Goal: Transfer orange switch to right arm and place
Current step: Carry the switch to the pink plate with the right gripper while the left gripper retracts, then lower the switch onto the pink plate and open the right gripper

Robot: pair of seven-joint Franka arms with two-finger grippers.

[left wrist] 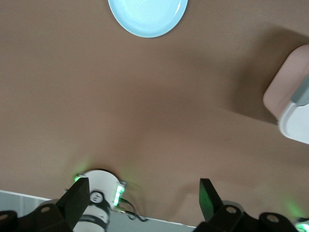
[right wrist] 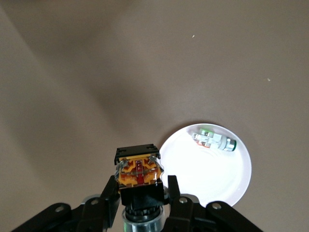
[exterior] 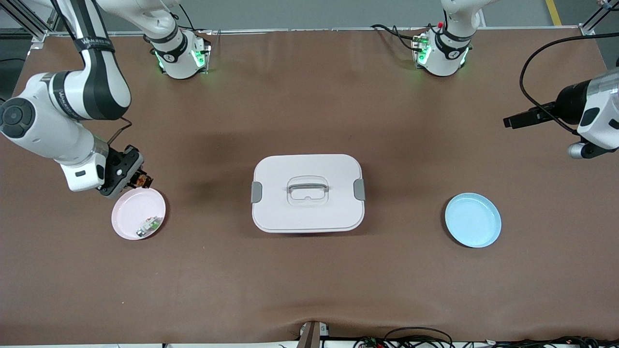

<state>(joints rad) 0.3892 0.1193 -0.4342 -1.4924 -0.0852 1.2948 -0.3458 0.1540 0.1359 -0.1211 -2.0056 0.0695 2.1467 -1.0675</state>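
Note:
The orange switch (exterior: pixel 143 181) (right wrist: pixel 139 170), a small black block with a bright orange middle, is held in the air by my right gripper (exterior: pixel 138 182) (right wrist: pixel 141 186), which is shut on its black base. It hangs high up near the pink plate (exterior: pixel 126 212) (right wrist: pixel 212 181) at the right arm's end of the table. My left gripper (exterior: pixel 517 119) (left wrist: pixel 142 198) is moving, raised over the left arm's end of the table. It is wide open, with nothing between its fingers.
A small green-white-silver piece (exterior: pixel 149 226) (right wrist: pixel 213 141) lies in the pink plate. A white lidded box (exterior: pixel 308 220) (left wrist: pixel 289 106) with a handle sits mid-table. A light blue plate (exterior: pixel 473 220) (left wrist: pixel 147 14) lies toward the left arm's end.

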